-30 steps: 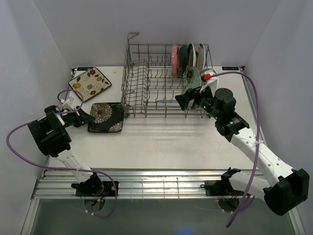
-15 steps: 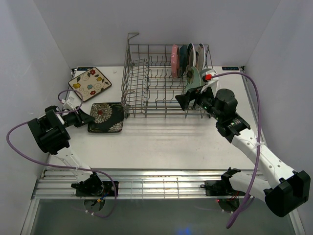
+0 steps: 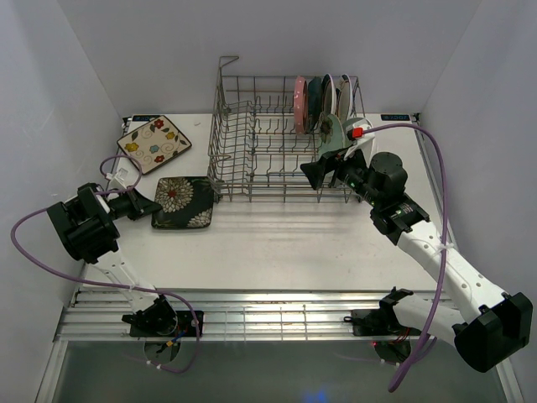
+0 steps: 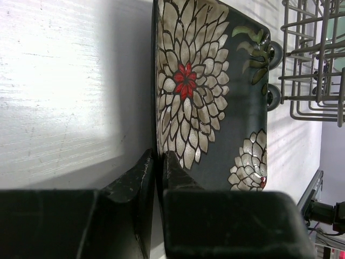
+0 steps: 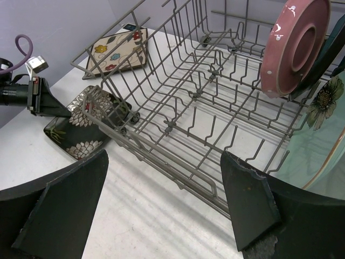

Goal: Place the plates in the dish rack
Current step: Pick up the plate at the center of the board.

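The dark floral square plate (image 3: 182,201) lies on the worktop (image 3: 277,243) just left of the dish rack (image 3: 220,143), its left rim pinched by the left hand (image 3: 144,204). The right hand (image 3: 323,172) gapes wide and empty at the rack's front right, beside upright plates (image 3: 299,105).

Overhead, wrists; dish rack (image 3: 281,138) seemingly shared

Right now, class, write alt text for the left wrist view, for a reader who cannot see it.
The left claw pinches the rim of a dark floral square plate lying on the white table. A corner of the grey wire dish rack shows at upper right.
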